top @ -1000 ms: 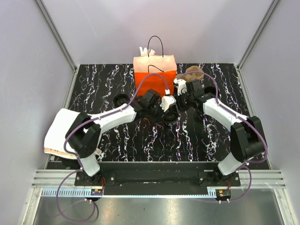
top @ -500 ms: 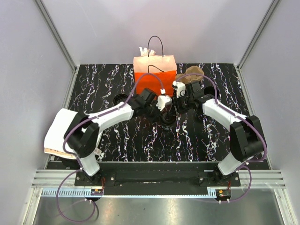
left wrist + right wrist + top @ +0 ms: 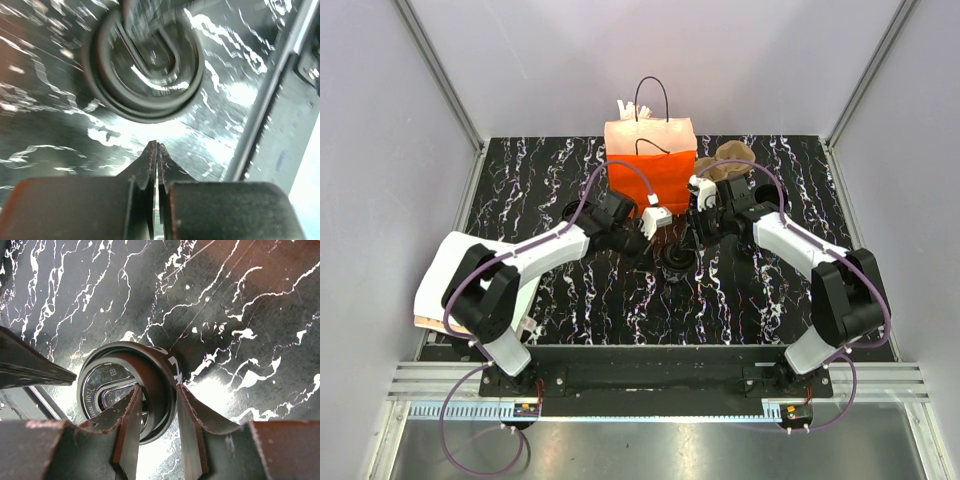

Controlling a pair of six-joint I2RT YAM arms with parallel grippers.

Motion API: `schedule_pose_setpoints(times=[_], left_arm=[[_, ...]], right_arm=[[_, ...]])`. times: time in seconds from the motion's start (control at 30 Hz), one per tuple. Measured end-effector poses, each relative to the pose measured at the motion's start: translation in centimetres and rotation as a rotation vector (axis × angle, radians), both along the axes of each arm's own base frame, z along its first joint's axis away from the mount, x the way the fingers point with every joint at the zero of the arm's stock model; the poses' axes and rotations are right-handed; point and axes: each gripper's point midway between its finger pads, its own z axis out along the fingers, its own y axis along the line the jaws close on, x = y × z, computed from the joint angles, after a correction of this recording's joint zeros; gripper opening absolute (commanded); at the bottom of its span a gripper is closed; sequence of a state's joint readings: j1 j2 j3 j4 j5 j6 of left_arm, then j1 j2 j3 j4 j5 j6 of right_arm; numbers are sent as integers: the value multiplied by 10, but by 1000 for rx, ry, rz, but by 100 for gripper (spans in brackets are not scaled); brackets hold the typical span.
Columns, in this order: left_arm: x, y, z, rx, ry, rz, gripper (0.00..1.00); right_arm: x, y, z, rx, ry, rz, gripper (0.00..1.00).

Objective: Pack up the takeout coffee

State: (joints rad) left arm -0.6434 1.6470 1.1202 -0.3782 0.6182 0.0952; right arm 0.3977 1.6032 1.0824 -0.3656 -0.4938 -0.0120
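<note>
The takeout coffee (image 3: 675, 258), a small black cup with a black lid, stands on the marbled table in front of the orange paper bag (image 3: 651, 160). My right gripper (image 3: 684, 243) is shut on its rim: in the right wrist view one finger (image 3: 125, 420) lies on the lid (image 3: 112, 382) and the other finger (image 3: 192, 425) is against the outer wall. My left gripper (image 3: 655, 238) is shut and empty, just left of the cup. In the left wrist view its fingertips (image 3: 157, 147) sit a short gap from the cup (image 3: 145, 60).
The bag stands open at the back centre with black handles. A brown crumpled thing (image 3: 732, 155) lies behind the right arm. A squat black ringed piece (image 3: 578, 212) sits at the left. A white cloth (image 3: 445, 280) lies at the table's left edge.
My left gripper has drawn back to the left, away from the cup. The right gripper has stayed on the cup's rim, and the cup now stands free of the left arm.
</note>
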Motion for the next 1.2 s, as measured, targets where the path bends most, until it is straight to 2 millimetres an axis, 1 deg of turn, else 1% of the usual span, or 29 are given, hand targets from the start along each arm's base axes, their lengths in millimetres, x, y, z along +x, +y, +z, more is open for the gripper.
schedule_pose_setpoints(times=[0.1, 0.17, 0.27, 0.4, 0.63, 0.83, 1.03, 1.2], left_arm=[[-14, 2, -13, 6, 76, -23, 0], [-20, 2, -14, -1, 102, -36, 0], [-24, -1, -11, -24, 117, -54, 0], [-27, -2, -8, -39, 131, -66, 0], [-26, -2, -9, -36, 131, -59, 0], [-15, 1, -14, 3, 102, 2, 0], [7, 6, -19, 50, 42, 95, 0], [27, 3, -15, 62, 4, 151, 0]], right_arm=[[-3, -2, 1, -5, 8, -8, 40], [-7, -4, 1, -9, 21, -11, 40], [-12, -5, 2, -8, 39, -19, 42], [-14, -5, 10, 5, 42, -31, 49], [-16, -3, 25, 32, 28, -29, 52], [-18, -3, 28, 37, 24, -27, 52], [-18, -3, 28, 36, 24, -26, 52], [-20, -4, 25, 32, 32, -25, 51]])
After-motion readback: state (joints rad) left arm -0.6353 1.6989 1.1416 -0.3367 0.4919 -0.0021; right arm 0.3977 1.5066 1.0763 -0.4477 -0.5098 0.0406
